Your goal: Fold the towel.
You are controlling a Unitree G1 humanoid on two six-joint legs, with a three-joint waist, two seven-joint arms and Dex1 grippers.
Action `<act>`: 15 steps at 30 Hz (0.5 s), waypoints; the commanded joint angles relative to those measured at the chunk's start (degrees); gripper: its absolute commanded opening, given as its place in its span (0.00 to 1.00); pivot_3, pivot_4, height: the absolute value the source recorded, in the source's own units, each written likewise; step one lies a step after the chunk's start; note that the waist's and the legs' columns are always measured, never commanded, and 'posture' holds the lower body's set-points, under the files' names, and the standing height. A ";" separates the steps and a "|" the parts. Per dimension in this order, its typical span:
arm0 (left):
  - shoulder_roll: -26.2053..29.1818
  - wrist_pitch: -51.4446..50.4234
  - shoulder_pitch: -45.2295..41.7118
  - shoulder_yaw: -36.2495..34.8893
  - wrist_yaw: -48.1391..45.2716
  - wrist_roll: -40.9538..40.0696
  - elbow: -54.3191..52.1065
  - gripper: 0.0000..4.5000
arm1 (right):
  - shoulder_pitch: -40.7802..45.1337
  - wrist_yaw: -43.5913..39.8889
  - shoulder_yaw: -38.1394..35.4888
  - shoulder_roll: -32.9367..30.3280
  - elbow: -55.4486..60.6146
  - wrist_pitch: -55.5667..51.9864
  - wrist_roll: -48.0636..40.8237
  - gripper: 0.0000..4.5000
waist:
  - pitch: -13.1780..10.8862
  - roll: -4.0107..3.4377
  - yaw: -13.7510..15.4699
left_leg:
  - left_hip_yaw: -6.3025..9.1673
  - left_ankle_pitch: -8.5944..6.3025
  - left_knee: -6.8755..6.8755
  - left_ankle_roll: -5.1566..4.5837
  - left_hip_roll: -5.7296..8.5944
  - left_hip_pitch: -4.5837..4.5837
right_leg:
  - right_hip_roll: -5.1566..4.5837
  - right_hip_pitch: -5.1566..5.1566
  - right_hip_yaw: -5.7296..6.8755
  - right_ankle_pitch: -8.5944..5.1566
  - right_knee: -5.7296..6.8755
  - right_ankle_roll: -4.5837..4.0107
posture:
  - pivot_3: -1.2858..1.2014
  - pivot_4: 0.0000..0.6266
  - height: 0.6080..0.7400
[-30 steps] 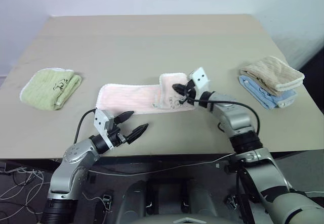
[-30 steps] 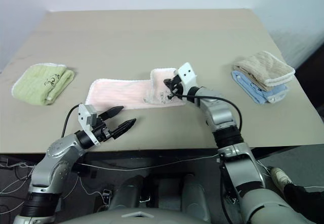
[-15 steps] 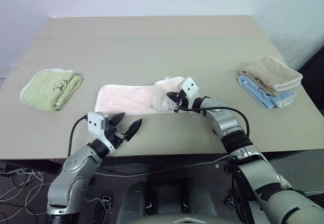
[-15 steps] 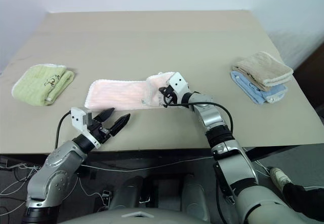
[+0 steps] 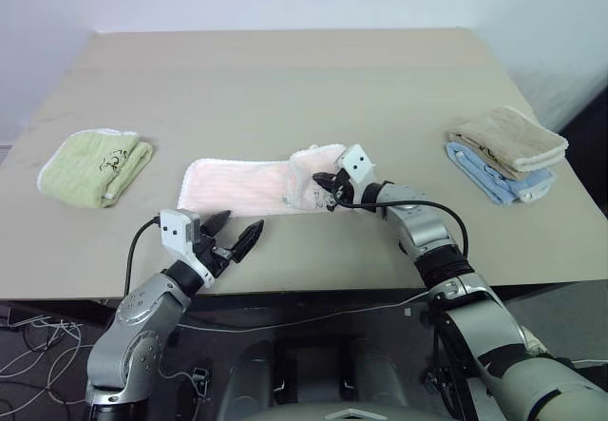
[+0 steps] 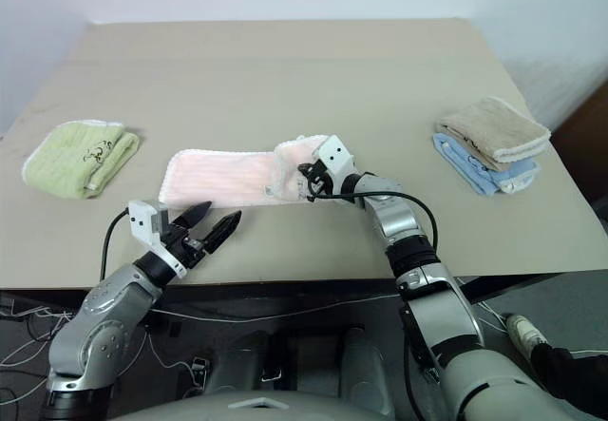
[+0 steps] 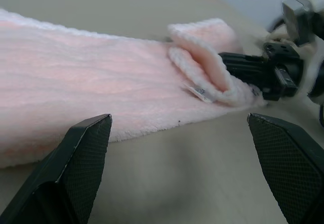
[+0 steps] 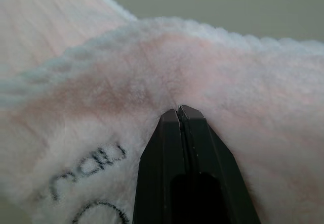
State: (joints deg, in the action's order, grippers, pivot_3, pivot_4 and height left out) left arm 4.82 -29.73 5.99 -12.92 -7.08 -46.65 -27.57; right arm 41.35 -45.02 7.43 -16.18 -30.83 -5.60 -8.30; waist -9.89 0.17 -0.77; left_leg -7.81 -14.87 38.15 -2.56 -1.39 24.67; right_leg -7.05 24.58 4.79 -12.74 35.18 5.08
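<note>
While the right gripper [image 5: 326, 182] presses on its folded right end mid-frame and the left gripper [image 5: 236, 232] hangs spread just below it, the pale pink towel [image 5: 242, 188] lies long, white-edged and curled over at that end.

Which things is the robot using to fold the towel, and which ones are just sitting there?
Using:
pink towel
right gripper, pressing on the towel's end
left gripper, open beside it

Just sitting there:
green towel
tan towel
blue towel
</note>
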 commanded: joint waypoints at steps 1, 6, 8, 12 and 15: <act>-3.42 -5.43 -1.23 -4.27 16.84 -11.26 -5.23 1.00 | 4.12 -3.32 -3.71 -2.18 7.12 0.03 -3.82 0.01 | -0.01 0.02 -0.01 | 0.04 0.02 0.02 -0.06 0.00 0.00 | 0.00 -0.03 0.02 0.00 0.00 0.01 | 0.52 0.24 1.00; -1.26 -7.53 -3.44 -4.91 20.86 -15.10 -5.23 1.00 | 2.37 -2.92 -3.73 -1.68 9.88 -1.56 -3.86 0.01 | 0.05 0.07 -0.12 | 0.04 0.05 -0.01 -0.19 -0.15 -0.08 | 0.29 -0.06 0.12 -0.02 0.01 -0.03 | 0.52 0.24 1.00; -0.45 -7.78 -4.26 -4.93 21.47 -15.98 -4.65 1.00 | 1.33 -2.51 -3.90 -1.70 11.33 -2.20 -3.98 0.01 | 0.04 0.07 0.02 | 0.02 0.06 -0.01 -0.19 -0.10 -0.06 | 0.31 -0.06 0.12 -0.02 0.01 -0.03 | 0.52 0.24 1.00; 0.55 -7.77 -5.36 -4.53 21.71 -17.46 -3.42 1.00 | -0.48 -1.55 -4.47 -2.03 13.60 -3.30 -4.05 0.01 | 0.04 0.07 -0.02 | 0.00 0.20 0.01 0.03 0.00 -0.04 | 0.25 -0.06 0.12 -0.02 0.00 -0.03 | 0.52 0.24 1.00; 0.46 -7.41 -5.70 -4.50 22.07 -18.60 -2.85 1.00 | -1.49 -1.13 -4.71 -2.33 15.33 -4.20 -4.27 0.01 | 0.04 0.07 -0.03 | 0.00 0.19 0.00 0.04 -0.02 -0.04 | 0.27 -0.06 0.12 -0.02 0.00 -0.03 | 0.52 0.24 1.00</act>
State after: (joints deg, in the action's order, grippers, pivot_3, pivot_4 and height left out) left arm 4.98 -37.34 1.01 -17.16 14.88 -63.73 -29.33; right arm 40.13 -46.42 3.94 -18.11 -18.62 -9.70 -11.54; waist -9.85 0.24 -0.81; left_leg -7.81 -14.68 38.16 -2.52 -1.42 24.63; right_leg -6.78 24.52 4.91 -12.77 35.17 5.05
